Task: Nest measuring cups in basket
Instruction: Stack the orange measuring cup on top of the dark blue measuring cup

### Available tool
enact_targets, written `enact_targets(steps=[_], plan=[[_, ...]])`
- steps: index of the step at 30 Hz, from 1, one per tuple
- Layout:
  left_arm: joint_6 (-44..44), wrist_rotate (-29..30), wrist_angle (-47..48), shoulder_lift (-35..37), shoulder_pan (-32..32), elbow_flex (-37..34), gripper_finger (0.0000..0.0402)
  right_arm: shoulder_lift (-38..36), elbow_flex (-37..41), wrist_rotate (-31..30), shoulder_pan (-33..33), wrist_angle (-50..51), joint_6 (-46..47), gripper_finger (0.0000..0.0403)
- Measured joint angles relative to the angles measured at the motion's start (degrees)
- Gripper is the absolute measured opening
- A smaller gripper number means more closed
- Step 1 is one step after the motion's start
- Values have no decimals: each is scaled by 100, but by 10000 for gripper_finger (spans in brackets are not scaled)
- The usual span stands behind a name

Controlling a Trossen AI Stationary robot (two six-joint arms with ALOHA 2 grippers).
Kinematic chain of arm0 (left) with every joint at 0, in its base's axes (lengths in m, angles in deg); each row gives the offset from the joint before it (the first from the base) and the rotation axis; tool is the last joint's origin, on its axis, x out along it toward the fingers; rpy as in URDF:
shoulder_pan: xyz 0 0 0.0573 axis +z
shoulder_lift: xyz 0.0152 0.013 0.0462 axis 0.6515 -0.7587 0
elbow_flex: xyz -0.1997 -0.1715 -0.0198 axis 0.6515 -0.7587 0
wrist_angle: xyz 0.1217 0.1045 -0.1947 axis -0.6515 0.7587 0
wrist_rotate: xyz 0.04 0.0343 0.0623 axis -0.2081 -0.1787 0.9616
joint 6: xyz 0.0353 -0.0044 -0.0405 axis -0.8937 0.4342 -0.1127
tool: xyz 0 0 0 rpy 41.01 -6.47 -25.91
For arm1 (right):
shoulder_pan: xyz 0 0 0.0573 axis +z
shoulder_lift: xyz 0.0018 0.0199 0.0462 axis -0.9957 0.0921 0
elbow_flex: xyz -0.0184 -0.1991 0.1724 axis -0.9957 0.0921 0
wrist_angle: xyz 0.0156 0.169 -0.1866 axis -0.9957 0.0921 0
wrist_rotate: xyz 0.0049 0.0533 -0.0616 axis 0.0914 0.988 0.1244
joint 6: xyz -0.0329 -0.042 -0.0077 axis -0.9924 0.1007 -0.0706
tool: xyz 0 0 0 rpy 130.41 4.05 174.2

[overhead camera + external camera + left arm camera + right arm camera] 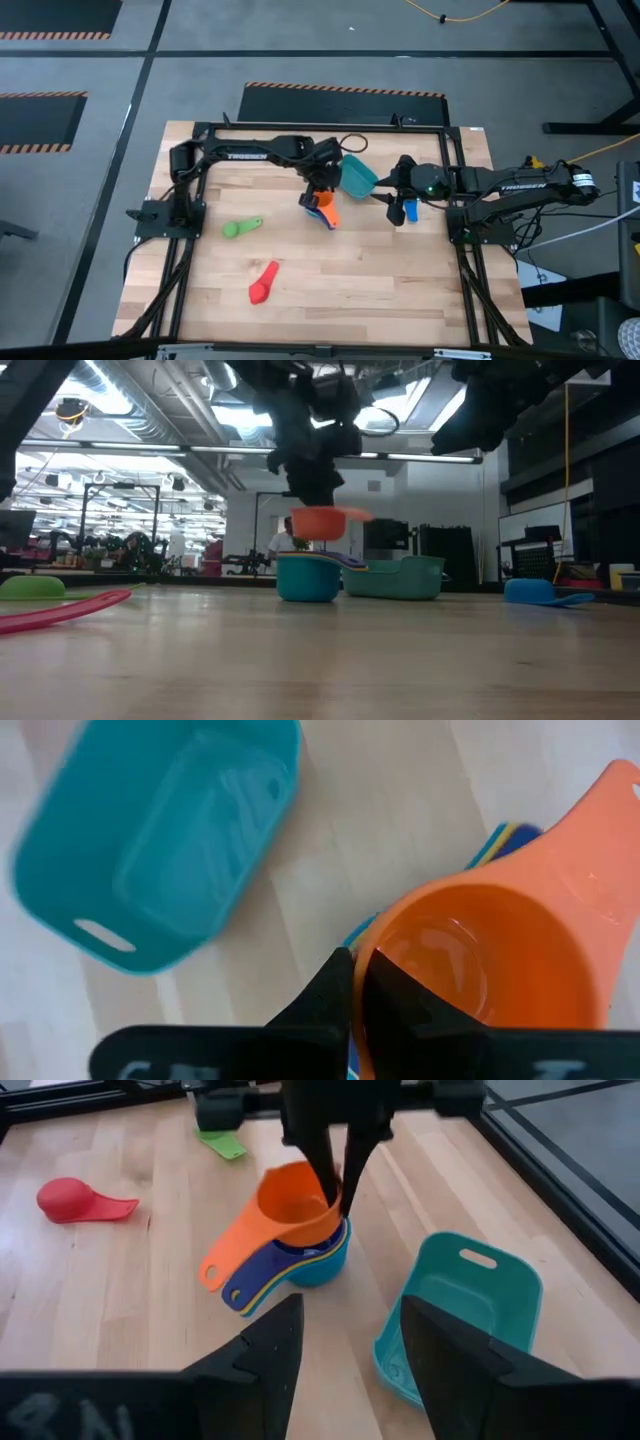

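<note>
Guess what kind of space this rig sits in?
Probably a robotics lab or workshop. The wooden table stands in a black metal frame on a grey floor with striped hazard-tape mats, and the low view shows a big hall with ceiling lights and more equipment benches.

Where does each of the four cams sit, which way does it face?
High: overhead, straight down; both arms, basket.
Low: tabletop height, level into the room; left hand holding orange cup above the stack.
Left wrist: down past its shut fingers pinching the cup rim.
Right wrist: past its own open fingers toward the stack.
Shared: orange cup, basket in all.
</note>
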Motion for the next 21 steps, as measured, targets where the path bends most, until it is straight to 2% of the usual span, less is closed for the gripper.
enact_targets(steps=[15,21], plan=[[16,268,140,-188,-12,0,12,0,0,0,0,7,0,174],[45,419,277,-188,-22,0,44,0,0,0,0,7,0,174]])
